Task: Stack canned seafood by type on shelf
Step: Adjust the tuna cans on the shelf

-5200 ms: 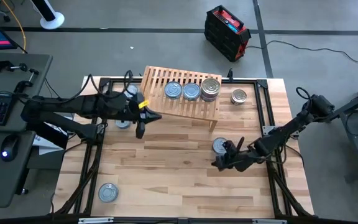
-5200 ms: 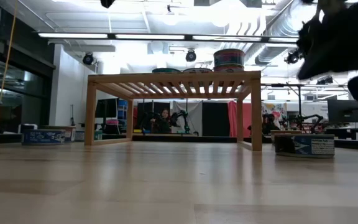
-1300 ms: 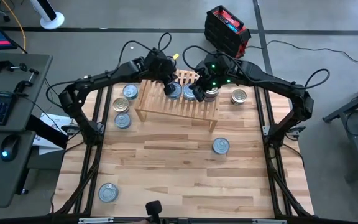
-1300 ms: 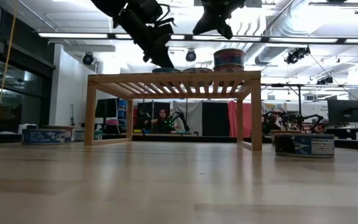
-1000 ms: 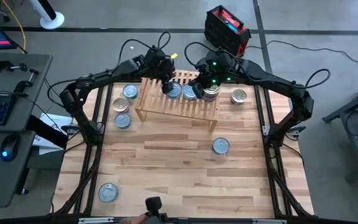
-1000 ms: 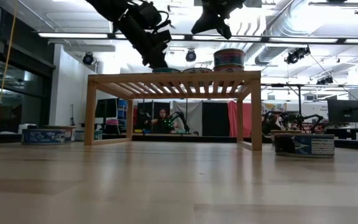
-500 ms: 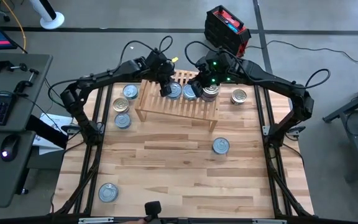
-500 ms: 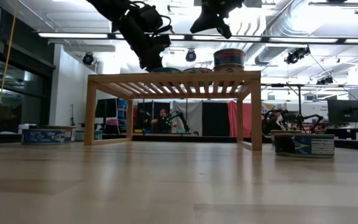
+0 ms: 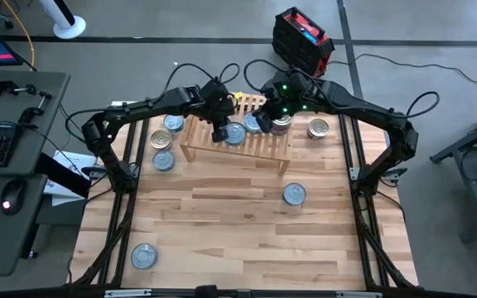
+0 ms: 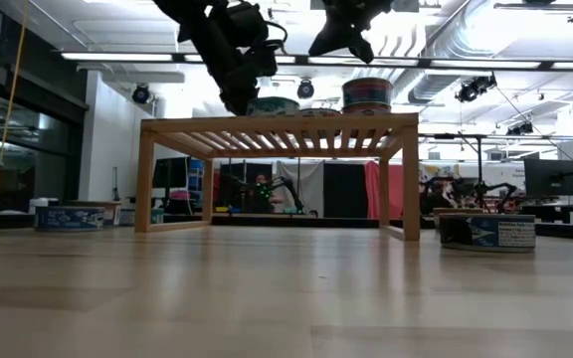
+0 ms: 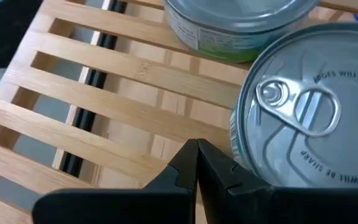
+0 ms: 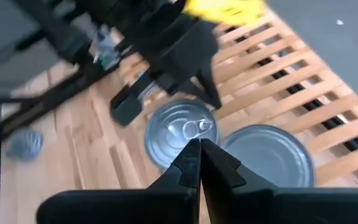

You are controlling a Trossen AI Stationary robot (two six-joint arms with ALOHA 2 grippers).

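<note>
The shelf (image 9: 199, 132) stands at the table's far middle. On its slats stand a silvery pull-tab can (image 9: 235, 133), a second can (image 9: 253, 123) and a stack of cans (image 9: 281, 120). My left gripper (image 9: 219, 133) is shut, its tips low at the pull-tab can's (image 11: 303, 118) left side. My right gripper (image 9: 265, 113) is shut. It hovers well above the shelf top (image 10: 277, 124), over the cans, and touches nothing. My left gripper lays the outer side of one shut finger (image 11: 224, 169) against the pull-tab can's side wall (image 11: 236, 148). The fingers slant down from the table's left and far side. The can stands upright with its base on the shelf's slats.
Three loose cans (image 9: 163, 141) lie on the table left of the shelf, and one (image 9: 318, 128) lies right of it. More stand at mid right (image 9: 293, 194) and near left (image 9: 143, 255). A black and red box (image 9: 302, 43) sits on the floor beyond.
My left gripper, shut throughout, has moved down toward the shelf and tipped more steeply downward. The leftmost can on the shelf has slid along the slats toward the shelf's near edge, away from its neighbour, and stays upright.
</note>
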